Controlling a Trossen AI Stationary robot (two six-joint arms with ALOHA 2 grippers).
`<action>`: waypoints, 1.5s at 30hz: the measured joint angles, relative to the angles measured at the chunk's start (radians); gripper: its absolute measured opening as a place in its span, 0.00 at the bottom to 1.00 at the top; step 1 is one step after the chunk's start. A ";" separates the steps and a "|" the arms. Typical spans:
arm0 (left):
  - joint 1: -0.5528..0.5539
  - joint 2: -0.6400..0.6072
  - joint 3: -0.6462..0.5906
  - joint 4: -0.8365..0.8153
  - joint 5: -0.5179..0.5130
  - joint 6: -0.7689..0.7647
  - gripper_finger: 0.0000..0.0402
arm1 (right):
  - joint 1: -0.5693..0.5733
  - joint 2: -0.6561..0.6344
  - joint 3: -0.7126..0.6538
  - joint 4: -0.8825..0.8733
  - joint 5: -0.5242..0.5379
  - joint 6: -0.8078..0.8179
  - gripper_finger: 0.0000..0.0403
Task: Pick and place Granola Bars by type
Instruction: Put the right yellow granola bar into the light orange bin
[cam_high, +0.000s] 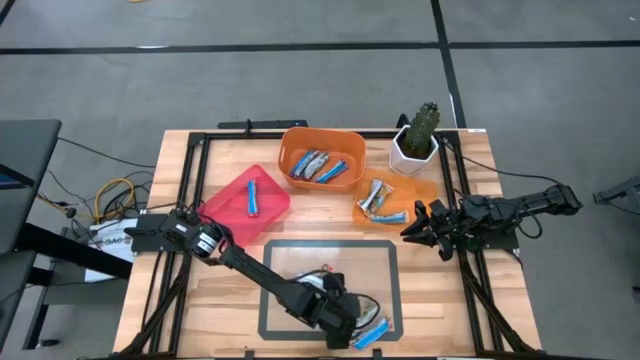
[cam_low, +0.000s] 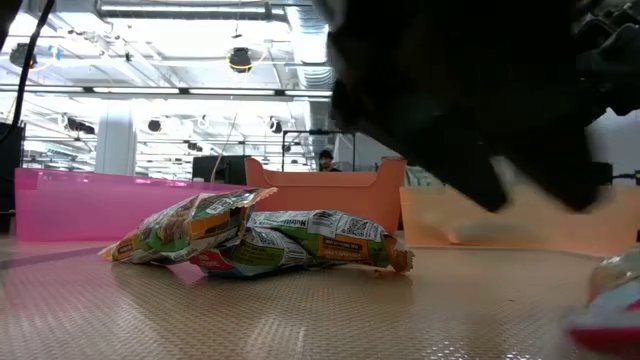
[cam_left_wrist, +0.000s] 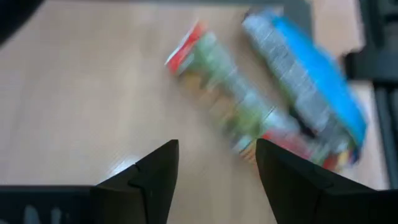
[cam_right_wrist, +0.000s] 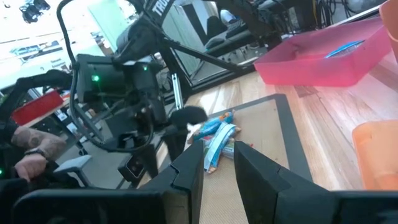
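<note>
On the wooden counter (cam_high: 330, 225), sorting is partly done. The pink bin (cam_high: 245, 200), left of centre in the overhead picture, holds one blue-and-white bar (cam_high: 252, 196); the orange bin (cam_high: 322, 158) at upper centre holds several silvery and blue bars (cam_high: 318, 166); the flat orange tray (cam_high: 396, 199) to its right carries a few more bars (cam_high: 380, 198). Beside it stands a potted cactus (cam_high: 418, 138). My left arm reaches to the lower centre of the frame, my left fingers (cam_left_wrist: 214, 168) half open and holding nothing, poised over the unsorted Granola Bars (cam_high: 368, 333) at the lower right corner of the dark-framed mat (cam_high: 390, 250). Just beyond the tips lie a multicoloured bar (cam_left_wrist: 230, 106) and a blue-and-white bar (cam_left_wrist: 311, 81), side by side. At least two multicoloured bars (cam_low: 260, 240) show piled in the table-level view. My right fingers (cam_high: 425, 232) wait at the right edge, narrowly parted and empty. By my reckoning, that last small heap remains to be sorted.
</note>
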 joint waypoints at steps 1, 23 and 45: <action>0.000 -0.007 0.000 -0.028 -0.002 0.004 0.52 | 0.000 0.000 0.000 0.000 0.000 0.000 0.20; 0.036 -0.058 0.000 -0.435 0.025 0.141 0.52 | 0.000 0.000 0.000 0.000 0.000 0.000 0.20; 0.055 -0.052 -0.066 -0.431 0.044 0.156 0.51 | 0.000 0.000 0.000 0.000 0.000 0.000 0.20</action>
